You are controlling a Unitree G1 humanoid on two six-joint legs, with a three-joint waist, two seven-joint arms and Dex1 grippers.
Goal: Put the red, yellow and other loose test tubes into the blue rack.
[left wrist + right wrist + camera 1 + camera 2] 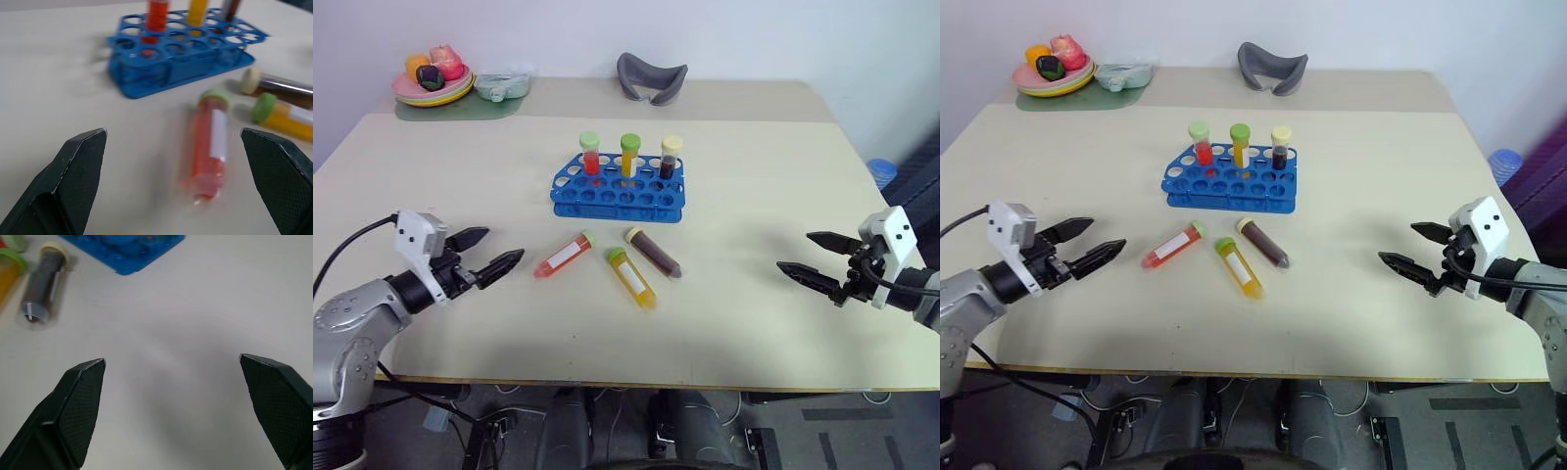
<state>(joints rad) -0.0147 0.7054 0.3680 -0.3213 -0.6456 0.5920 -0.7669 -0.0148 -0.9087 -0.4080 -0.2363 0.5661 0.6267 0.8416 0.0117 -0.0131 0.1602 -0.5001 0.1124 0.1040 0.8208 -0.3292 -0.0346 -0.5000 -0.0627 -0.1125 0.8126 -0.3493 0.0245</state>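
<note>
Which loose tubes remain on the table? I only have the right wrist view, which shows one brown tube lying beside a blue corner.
Observer: Three lie loose: the red tube, the yellow tube and the brown tube, all in front of the blue rack.
Operator: Is the rack empty?
Observer: No, three capped tubes stand upright in its second row from the back.
Operator: Where is the other arm?
Observer: The left gripper is open above the table, beside the red tube, holding nothing.
</note>
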